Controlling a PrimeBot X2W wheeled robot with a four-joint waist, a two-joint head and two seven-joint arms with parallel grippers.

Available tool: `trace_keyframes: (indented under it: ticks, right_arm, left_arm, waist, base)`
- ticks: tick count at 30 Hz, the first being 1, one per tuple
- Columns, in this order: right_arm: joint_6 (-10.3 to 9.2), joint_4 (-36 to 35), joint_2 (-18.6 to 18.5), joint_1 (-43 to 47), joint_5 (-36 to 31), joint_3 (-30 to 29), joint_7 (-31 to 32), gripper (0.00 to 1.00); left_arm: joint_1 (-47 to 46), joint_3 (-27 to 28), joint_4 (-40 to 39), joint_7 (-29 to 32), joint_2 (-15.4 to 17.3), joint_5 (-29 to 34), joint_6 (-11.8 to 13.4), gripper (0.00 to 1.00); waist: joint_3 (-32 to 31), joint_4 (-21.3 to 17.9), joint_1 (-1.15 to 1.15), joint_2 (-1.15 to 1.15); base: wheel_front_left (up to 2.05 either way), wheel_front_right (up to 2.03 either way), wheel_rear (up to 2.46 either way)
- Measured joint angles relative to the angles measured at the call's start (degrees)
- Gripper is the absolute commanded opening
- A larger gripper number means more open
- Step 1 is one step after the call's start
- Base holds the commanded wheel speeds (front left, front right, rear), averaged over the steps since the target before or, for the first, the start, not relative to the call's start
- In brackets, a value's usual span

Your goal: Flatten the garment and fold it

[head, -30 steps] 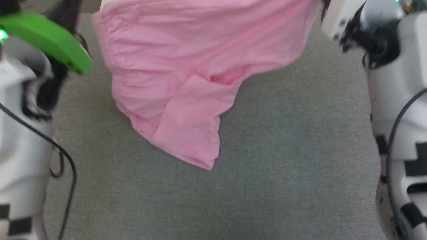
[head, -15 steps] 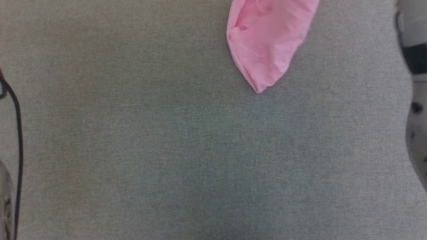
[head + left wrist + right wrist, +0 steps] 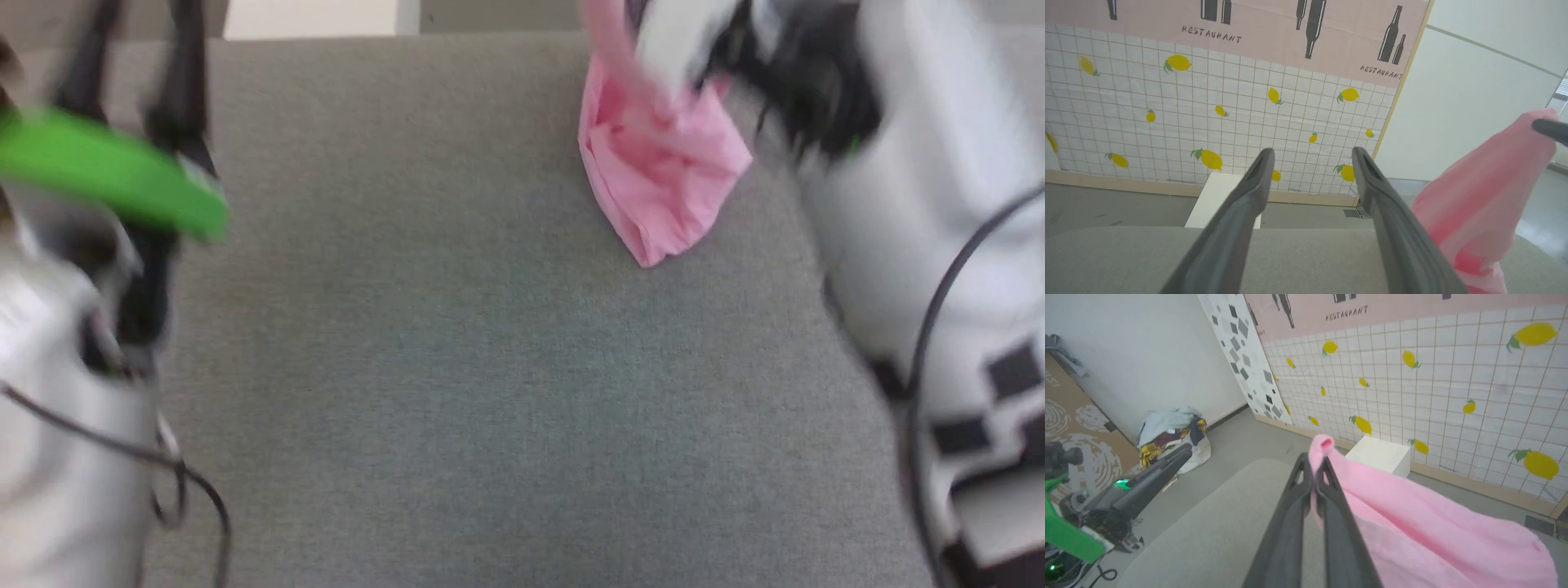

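In the head view, at the upper left of the frame, a blurred green plate (image 3: 114, 175) sits on the left arm above its pale forearm (image 3: 57, 425). In the left wrist view the left hand (image 3: 1312, 151) has its two dark fingers spread wide, and a lemon-print wall (image 3: 1167, 114) shows between them. A white box (image 3: 1218, 200) stands on the floor beyond the far edge of the grey bench (image 3: 457, 392).

At the left of the right wrist view, a heap of mixed clothes (image 3: 1167, 428) lies on the floor by the wall.

Right of centre, at the top of the head view, the garment (image 3: 661, 180) hangs as a narrow pink bundle tapering to a point over the bench. Whether that tip touches the surface cannot be told. In the right wrist view the right hand (image 3: 1313, 461) has its fingers pressed together on a rolled edge of the garment, and the cloth drapes away to the lower right of that frame. The right arm (image 3: 922, 212), white with black markings, takes up the right edge of the head view, blurred.
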Motion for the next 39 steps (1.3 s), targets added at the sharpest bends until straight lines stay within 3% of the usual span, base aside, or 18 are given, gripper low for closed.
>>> trace_keyframes:
  ticks: [5,8,15,16,17,18,24,27,35,39]
  right_arm:
    - [-0.01,-12.22,-0.33,21.34,-2.02,-2.91,4.43,0.0]
    - [-0.01,-19.29,-0.42,36.27,-4.65,-7.73,7.31,0.0]
    - [-0.01,-26.3,-0.08,63.13,-10.84,-10.62,16.86,0.0]
    - [-0.01,-26.81,-0.13,65.06,-11.03,-10.72,17.68,0.45]
    - [-0.01,-27.55,-0.1,67.05,-11.22,-11.03,18.09,1.0]
    - [-0.01,-28.39,-0.07,68.35,-10.8,-11.47,17.82,1.0]
    - [-0.01,-31.85,-0.07,67.76,-8.6,-17.15,8.01,1.0]
    - [-0.01,-30.56,-0.12,62.21,-12.01,-18.8,6.11,1.0]
    - [-0.01,-14.4,-0.04,42.8,-29.08,-14.8,10.22,1.0]
    - [-0.01,-5.43,-0.02,36.4,-33.68,-13.82,10.83,1.0]
  left_arm:
    - [15.49,-0.6,-1.23,-4.2,-2.43,2.33,3.83,1.0]
    - [22.88,-1.42,-1.01,-5.22,-4.7,2.26,5.06,1.0]
    - [32.49,-2.58,-0.68,-6.0,-7.04,2.08,7.43,1.0]
    - [33.22,-2.63,-0.67,-6.0,-7.23,2.08,7.55,1.0]
    - [34.0,-2.78,-0.68,-6.0,-7.38,2.08,7.68,1.0]
    - [34.62,-2.88,-0.74,-6.01,-7.43,2.09,8.02,1.0]
    - [37.02,-2.55,-2.29,-8.14,-7.86,2.12,9.06,1.0]
    - [37.41,-2.68,-3.54,-9.45,-7.84,2.81,9.27,1.0]
    - [36.98,-3.83,-4.91,-10.12,-7.84,3.23,8.96,1.0]
    - [35.79,-4.79,-4.8,-10.12,-7.83,3.47,8.4,1.0]
  waist:
    - [-3.99,1.4,0.0,0.0]
    - [-6.33,2.23,0.0,0.0]
    - [-9.78,3.24,0.0,0.0]
    - [-10.03,3.22,0.0,0.0]
    - [-10.27,3.14,0.0,0.0]
    - [-10.41,2.97,0.0,0.0]
    - [-10.72,1.82,0.0,0.0]
    - [-10.23,1.54,0.0,0.0]
    - [-7.15,2.5,0.0,0.0]
    - [-5.45,3.65,0.0,0.0]
  base:
    - [0.0,0.0,0.0]
    - [0.0,0.0,0.0]
    - [0.0,0.0,0.0]
    - [0.0,0.0,0.0]
    - [0.0,0.0,0.0]
    - [0.0,0.0,0.0]
    - [0.0,0.0,0.0]
    - [0.0,0.0,0.0]
    - [0.0,0.0,0.0]
    - [0.0,0.0,0.0]
